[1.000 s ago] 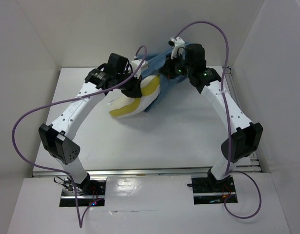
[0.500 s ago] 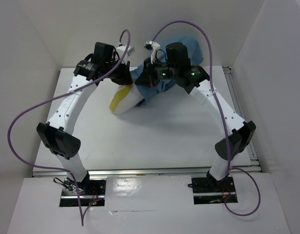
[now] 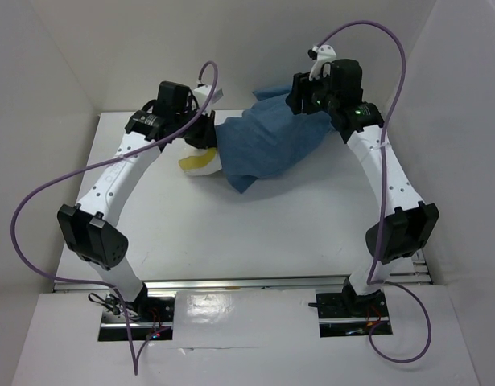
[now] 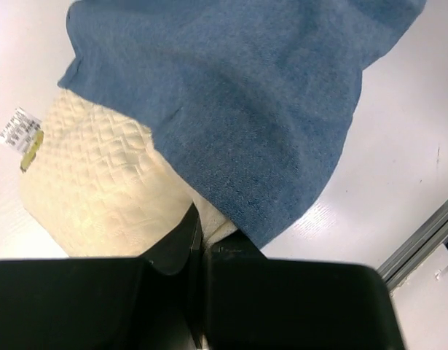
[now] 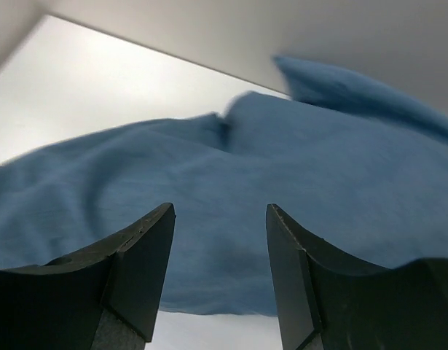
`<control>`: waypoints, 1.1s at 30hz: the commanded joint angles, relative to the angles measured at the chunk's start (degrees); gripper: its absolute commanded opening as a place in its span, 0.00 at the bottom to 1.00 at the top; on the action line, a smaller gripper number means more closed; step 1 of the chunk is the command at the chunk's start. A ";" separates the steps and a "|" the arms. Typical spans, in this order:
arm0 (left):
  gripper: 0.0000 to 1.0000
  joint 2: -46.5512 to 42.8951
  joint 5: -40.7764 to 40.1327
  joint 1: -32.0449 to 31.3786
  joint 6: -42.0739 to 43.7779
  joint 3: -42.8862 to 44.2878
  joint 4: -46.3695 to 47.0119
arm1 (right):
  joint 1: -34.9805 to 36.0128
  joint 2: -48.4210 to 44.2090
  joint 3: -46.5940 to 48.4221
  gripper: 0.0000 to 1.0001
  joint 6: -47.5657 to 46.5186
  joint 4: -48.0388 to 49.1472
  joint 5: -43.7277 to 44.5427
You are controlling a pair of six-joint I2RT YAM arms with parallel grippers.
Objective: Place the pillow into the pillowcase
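Though the wrinkled dusty-blue cloth pillowcase (image 3: pixel 267 145) covers most of the quilted cream-white rectangular pillow (image 4: pixel 100 175) on the white table (image 3: pixel 255 225), your left gripper (image 4: pixel 199 226) is pinched tight on the pillow's edge. Your right gripper (image 5: pixel 220 240) is spread, empty, at the pillowcase's far end.

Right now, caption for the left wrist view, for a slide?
Dusty-blue pillowcase covers most of the cream quilted pillow; shut left fingers sit at the pillow's near edge.

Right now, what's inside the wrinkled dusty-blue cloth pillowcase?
Quilted cream-white pillow: one end sticks out of the pillowcase; the rest is covered, so how far in it reaches is hidden.
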 commanded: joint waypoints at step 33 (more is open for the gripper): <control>0.00 -0.27 -0.03 -0.67 -0.91 5.95 5.83 | 14.58 9.04 18.16 0.00 5.57 -11.07 -28.43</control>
